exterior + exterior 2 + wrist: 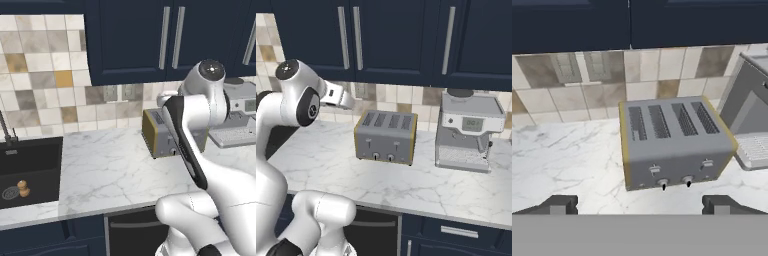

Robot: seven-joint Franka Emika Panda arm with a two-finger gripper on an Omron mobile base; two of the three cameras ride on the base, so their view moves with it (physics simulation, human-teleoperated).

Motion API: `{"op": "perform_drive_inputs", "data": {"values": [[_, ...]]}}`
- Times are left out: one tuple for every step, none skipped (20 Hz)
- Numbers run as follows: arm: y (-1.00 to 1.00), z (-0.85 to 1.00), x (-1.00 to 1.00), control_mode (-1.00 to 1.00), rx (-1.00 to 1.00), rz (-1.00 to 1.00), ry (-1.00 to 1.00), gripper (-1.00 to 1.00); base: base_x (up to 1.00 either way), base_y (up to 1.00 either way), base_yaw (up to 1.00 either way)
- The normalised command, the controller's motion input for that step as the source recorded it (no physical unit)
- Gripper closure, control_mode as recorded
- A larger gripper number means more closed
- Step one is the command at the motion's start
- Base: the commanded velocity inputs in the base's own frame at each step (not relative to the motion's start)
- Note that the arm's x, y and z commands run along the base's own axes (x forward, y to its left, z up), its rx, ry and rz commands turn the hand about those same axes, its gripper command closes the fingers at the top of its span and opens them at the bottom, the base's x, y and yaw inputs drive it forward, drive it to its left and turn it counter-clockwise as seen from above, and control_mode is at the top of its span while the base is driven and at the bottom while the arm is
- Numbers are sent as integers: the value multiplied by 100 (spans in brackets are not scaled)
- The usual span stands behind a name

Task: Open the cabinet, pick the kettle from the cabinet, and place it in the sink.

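Note:
The navy cabinet [145,40] hangs above the counter with both tall doors shut, its two silver bar handles [170,37] side by side. It also spans the top of the right base view as the cabinet [351,35]. The kettle is hidden. The black sink [30,167] lies at the far left with its dark faucet [6,131] behind it. My gripper [639,206] is open with nothing between its widely spaced fingertips [559,204]. It hovers over the counter below the cabinet, facing the toaster. The hand [338,97] reaches out left of the toaster.
A silver four-slot toaster [387,136] stands on the marble counter [115,170] under the cabinet. A coffee machine [468,131] stands to its right. A small brown object [23,188] lies in the sink near the drain. My own arm [200,125] hides part of the toaster.

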Motion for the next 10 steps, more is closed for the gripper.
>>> {"op": "perform_drive_inputs", "data": {"values": [[6,36,0,-100,0,-1,0,-100,0,0,0],[7,35,0,-100,0,0,0,-100,0,0,0],[7,32,0,-100,0,0,0,-100,0,0,0],[6,30,0,-100,0,0,0,-100,0,0,0],[6,27,0,-100,0,0,0,-100,0,0,0],[6,24,0,-100,0,0,0,-100,0,0,0],[5,24,0,-100,0,0,0,-100,0,0,0],[3,25,0,-100,0,0,0,-100,0,0,0],[0,25,0,-100,0,0,0,-100,0,0,0],[1,26,1,-100,0,0,0,-100,0,0,0]]}}
